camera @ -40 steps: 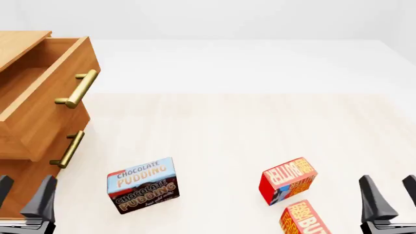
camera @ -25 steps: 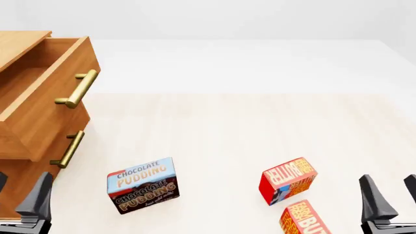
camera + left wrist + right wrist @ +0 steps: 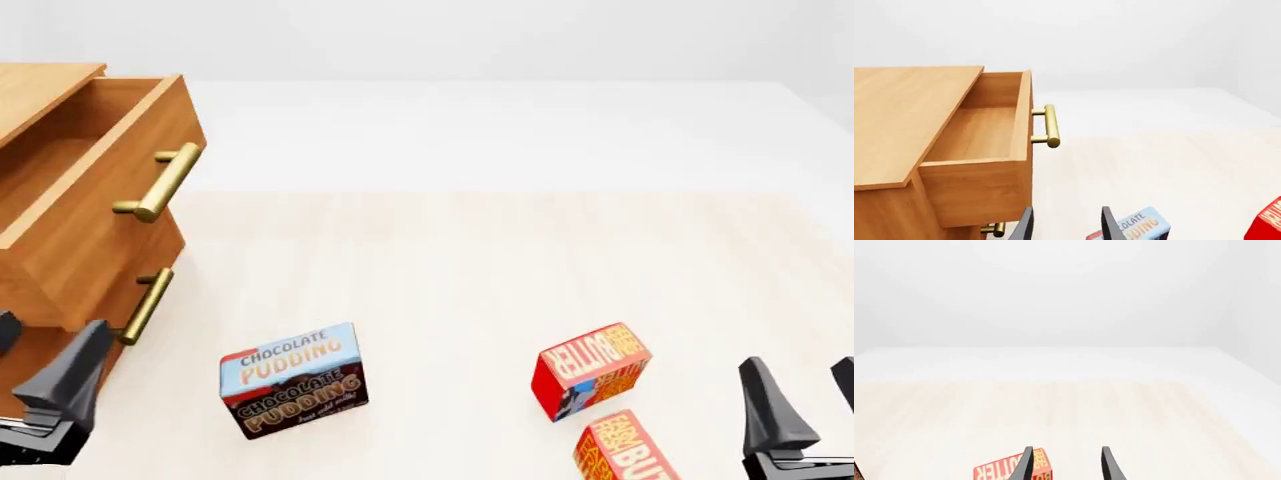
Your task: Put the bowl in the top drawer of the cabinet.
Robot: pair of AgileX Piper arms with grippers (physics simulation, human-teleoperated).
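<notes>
Orange-brown wood makes up the cabinet (image 3: 40,380) at the desk's left edge, and its top drawer (image 3: 94,215) stands pulled well out, its plain, flat-floored box showing nothing inside in the left wrist view. A round brass bar handle (image 3: 160,182) crosses its front; a like handle (image 3: 140,306) marks the lower drawer, which is shut. The bowl is in no view, so where it lies cannot be told; the step in hand looks like finding it, and the drawer needs no more pulling. The left claw (image 3: 47,385) hangs beside the cabinet's lower front, fingers parted and empty. Any swing from there should clear the jutting drawer and its handle. On the pale wood-grain desk (image 3: 467,260) lies a glossy pudding box (image 3: 291,380), then two red butter boxes (image 3: 591,368) (image 3: 621,450) close together, all sharp-cornered printed card. The right claw (image 3: 801,420) hangs at the near right, also parted and holding nothing.
</notes>
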